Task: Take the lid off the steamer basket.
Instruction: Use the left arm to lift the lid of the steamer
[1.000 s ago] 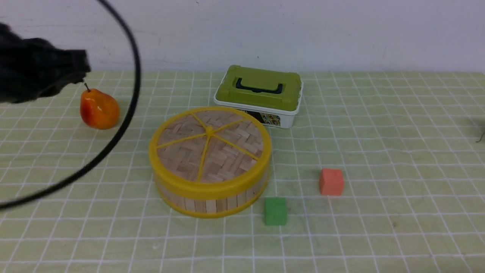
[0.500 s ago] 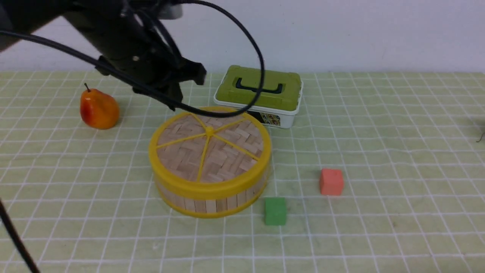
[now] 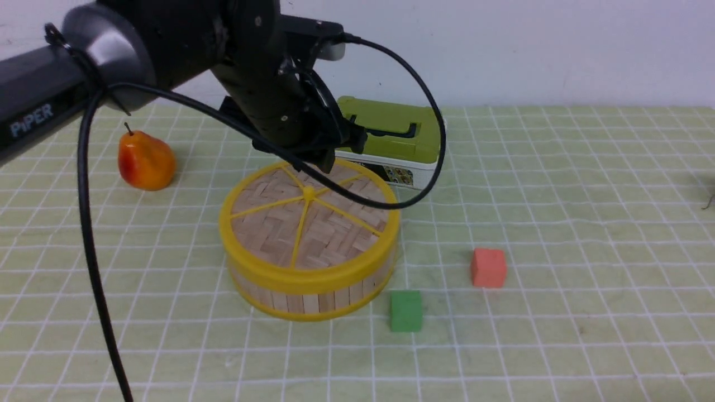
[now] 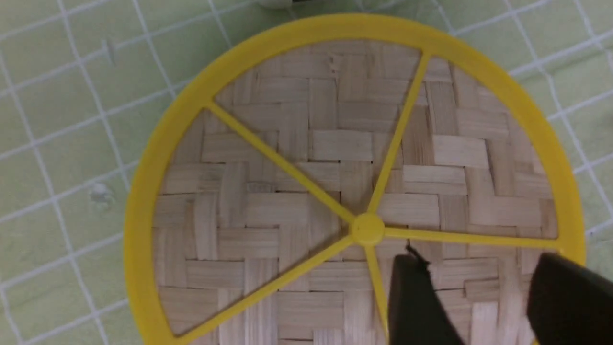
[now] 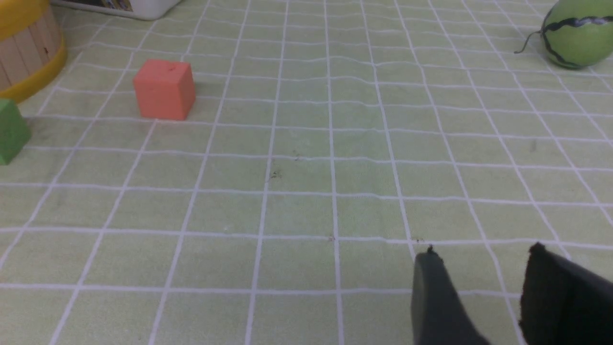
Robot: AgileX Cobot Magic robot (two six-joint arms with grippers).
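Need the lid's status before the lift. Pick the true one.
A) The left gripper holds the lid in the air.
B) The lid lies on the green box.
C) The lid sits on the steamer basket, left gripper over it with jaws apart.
C: the lid caps the steamer basket, and the left wrist view shows the left gripper over it, jaws apart, gripping nothing.

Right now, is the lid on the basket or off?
On. The lid sits flat on the steamer basket, its yellow rim covering the top.
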